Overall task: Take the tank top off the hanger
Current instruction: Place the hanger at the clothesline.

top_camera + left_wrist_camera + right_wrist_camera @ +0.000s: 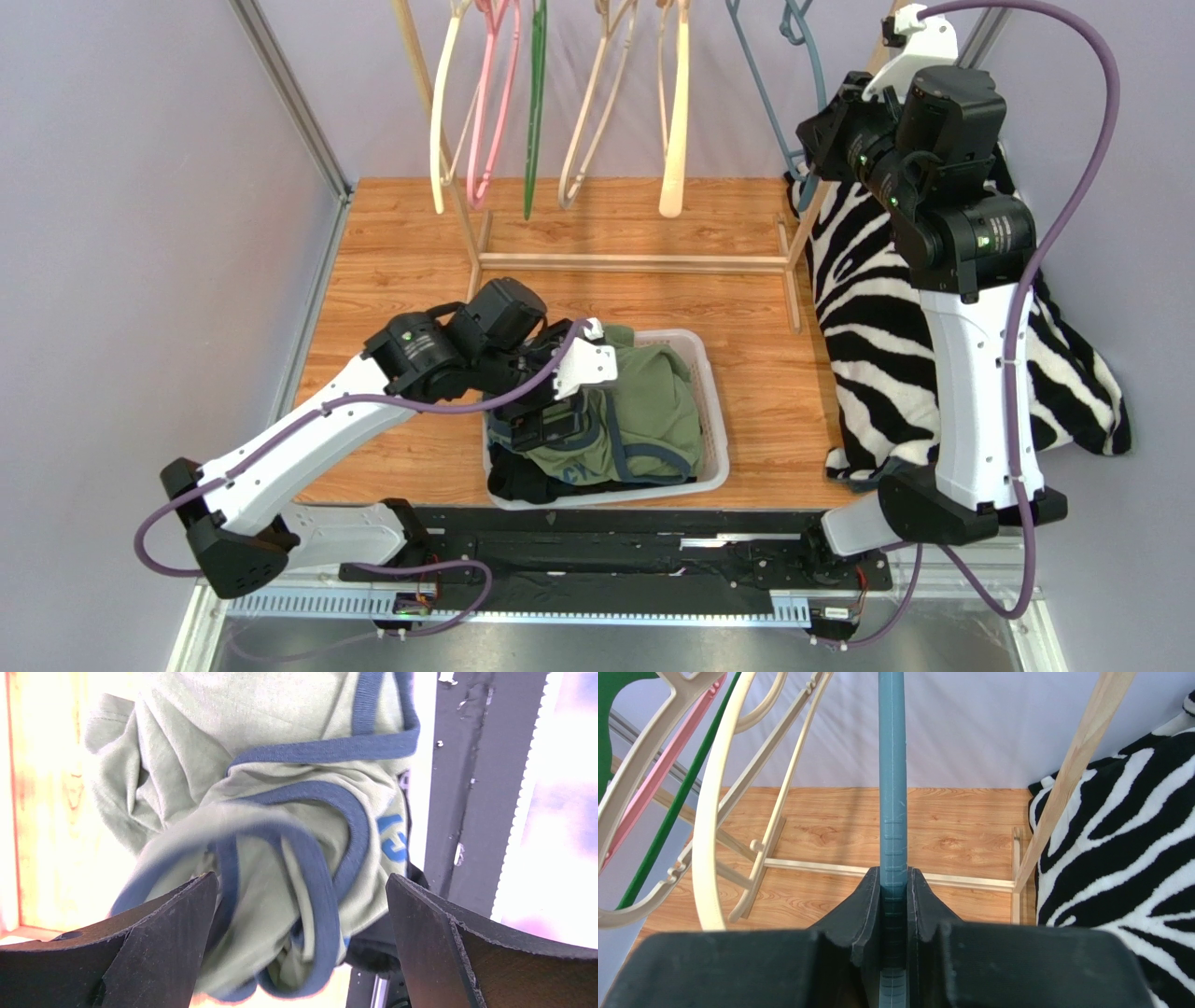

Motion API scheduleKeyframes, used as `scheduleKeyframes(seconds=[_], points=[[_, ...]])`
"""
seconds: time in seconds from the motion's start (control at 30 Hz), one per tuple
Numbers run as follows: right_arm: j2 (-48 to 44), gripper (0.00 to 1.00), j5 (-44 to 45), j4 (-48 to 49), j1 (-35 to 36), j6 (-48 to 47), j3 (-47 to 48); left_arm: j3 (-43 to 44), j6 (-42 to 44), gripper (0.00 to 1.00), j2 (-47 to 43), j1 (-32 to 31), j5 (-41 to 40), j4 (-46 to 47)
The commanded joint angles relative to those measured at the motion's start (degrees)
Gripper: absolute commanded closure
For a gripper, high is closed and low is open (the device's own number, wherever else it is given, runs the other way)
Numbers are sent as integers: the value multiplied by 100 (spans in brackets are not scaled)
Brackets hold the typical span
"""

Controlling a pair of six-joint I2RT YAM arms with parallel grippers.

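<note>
The tank top (659, 399), olive green with blue trim, lies crumpled in a white basket (718, 445) near the front edge of the wooden table (393, 259). It rests on top of some dark clothes (522, 483) and is well apart from the blue hanger (765, 84), which hangs on the wooden rack (631, 261) at the back of the table.

The left gripper (550, 427) hangs over the basket, just above the tank top. In the left wrist view its 2 black fingers (168, 938) stand wide apart, released. The bunched cloth and its looping blue straps fill the gap between them. One strap runs close by the left finger, but it is blurred, and I cannot tell whether it touches.

The right gripper (828, 140) is raised high at the back right, beside the rack's right post. In the right wrist view its fingers (861, 910) are clamped on the hanger's thin blue bar, which runs straight up out of the jaws. The bar itself is bare.

The other hangers (676, 126) on the rack are cream, pink, green and tan. They hang to the left of the blue one.

A zebra cloth (877, 322) in black and white stripes is spread over the right side of the table, partly behind the right arm and well to the right of the basket
</note>
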Motion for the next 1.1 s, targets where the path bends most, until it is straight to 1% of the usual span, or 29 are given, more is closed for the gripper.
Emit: scheduleKeyframes(seconds=[0.0, 0.17, 0.33, 0.53, 0.83, 0.93, 1.03, 1.07], points=[[221, 100, 64, 381, -16, -50, 614, 302, 197, 1, -402, -30, 283, -354], [546, 100, -41, 328, -16, -7, 782, 829, 66, 1, -297, -22, 310, -503], [757, 100, -68, 346, -16, -33, 869, 962, 74, 1, -455, -22, 503, -600], [959, 100, -94, 311, -16, -15, 922, 1111, 66, 1, -569, -30, 520, -723], [1214, 100, -24, 311, -130, 64, 1098, 1287, -49, 1, -692, -22, 275, -706], [1197, 100, -33, 267, -130, 55, 765, 1313, -101, 1, -719, -22, 266, -697], [960, 100, 116, 407, -130, -6, -25, 1331, -110, 1, -727, -22, 257, -705], [872, 98, 221, 460, -130, -15, -218, 1331, -110, 1, -736, -22, 231, -706]])
